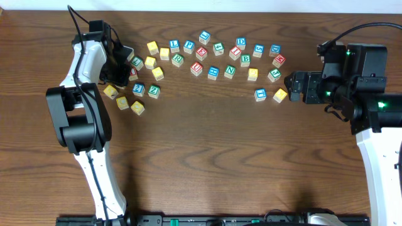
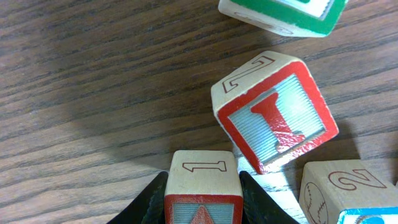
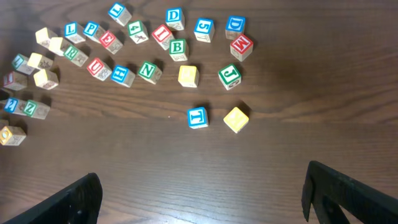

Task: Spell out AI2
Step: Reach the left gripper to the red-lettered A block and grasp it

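A yellow block [image 3: 236,119] sits just right of the blue block [image 3: 198,117]; more letter blocks [image 3: 178,47] scatter beyond it; the gripper [image 3: 202,196] spreads wide below it.

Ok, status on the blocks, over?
Left gripper closed on a red-faced block. Right gripper open, empty. Red I block sits tilted, close beside the held one.

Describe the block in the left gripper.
The block is a bare-wood cube clamped between the left gripper's black fingers, one on each side. One face carries an outlined 1; the next has a red frame and a red peak on a pale panel, cut off at the picture's edge, so its letter is unsure. The tilted I block sits close on its right; contact cannot be told.
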You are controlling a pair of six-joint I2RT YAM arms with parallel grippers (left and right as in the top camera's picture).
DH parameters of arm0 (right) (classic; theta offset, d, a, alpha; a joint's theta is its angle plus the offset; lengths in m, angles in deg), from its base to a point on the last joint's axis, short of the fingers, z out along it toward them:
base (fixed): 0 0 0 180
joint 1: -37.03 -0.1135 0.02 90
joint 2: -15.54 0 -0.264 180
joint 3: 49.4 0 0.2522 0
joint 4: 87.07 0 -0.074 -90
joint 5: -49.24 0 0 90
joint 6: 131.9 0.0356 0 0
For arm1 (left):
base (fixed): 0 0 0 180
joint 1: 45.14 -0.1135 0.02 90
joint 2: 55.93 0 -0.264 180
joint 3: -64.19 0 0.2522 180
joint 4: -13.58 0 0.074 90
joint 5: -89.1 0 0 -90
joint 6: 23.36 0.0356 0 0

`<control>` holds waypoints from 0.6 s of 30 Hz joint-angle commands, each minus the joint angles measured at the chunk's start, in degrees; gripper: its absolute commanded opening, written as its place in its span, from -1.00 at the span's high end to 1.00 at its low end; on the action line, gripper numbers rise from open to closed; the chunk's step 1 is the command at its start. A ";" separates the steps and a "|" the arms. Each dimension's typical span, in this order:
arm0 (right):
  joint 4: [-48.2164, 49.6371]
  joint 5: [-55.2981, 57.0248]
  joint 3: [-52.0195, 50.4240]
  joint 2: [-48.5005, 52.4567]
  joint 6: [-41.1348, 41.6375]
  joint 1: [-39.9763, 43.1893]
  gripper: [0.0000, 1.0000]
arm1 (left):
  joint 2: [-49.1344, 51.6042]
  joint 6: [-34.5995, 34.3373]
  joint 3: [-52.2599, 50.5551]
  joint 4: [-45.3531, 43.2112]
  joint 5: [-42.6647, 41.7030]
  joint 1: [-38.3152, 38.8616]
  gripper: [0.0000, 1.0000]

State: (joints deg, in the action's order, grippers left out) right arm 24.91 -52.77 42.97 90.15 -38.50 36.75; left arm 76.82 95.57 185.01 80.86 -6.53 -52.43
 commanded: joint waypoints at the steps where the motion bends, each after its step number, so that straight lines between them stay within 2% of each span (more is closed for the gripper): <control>1: 0.35 -0.37 1.20 0.00 -0.50 -0.15 -0.98 | -3.54 -3.30 1.70 0.15 0.35 0.13 0.37; 5: 0.81 -0.39 1.20 0.00 -0.48 -0.15 -0.98 | -8.79 -5.90 1.97 0.15 0.33 0.13 0.38; 9: 0.94 -0.39 1.20 0.00 -0.48 -0.15 -0.99 | -15.23 -13.55 1.97 0.59 0.24 0.46 0.38; 14: 0.92 -0.39 1.20 0.04 -0.48 -0.15 -0.98 | -23.93 -18.03 1.95 4.70 0.07 4.33 0.38; 18: 0.92 -0.39 1.20 0.09 -0.48 -0.15 -0.99 | -27.04 -25.53 1.92 8.20 0.11 8.63 0.38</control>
State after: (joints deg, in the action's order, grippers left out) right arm 25.85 -52.77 43.01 90.15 -38.50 36.75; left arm 50.94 78.41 186.11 87.07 -6.53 -47.03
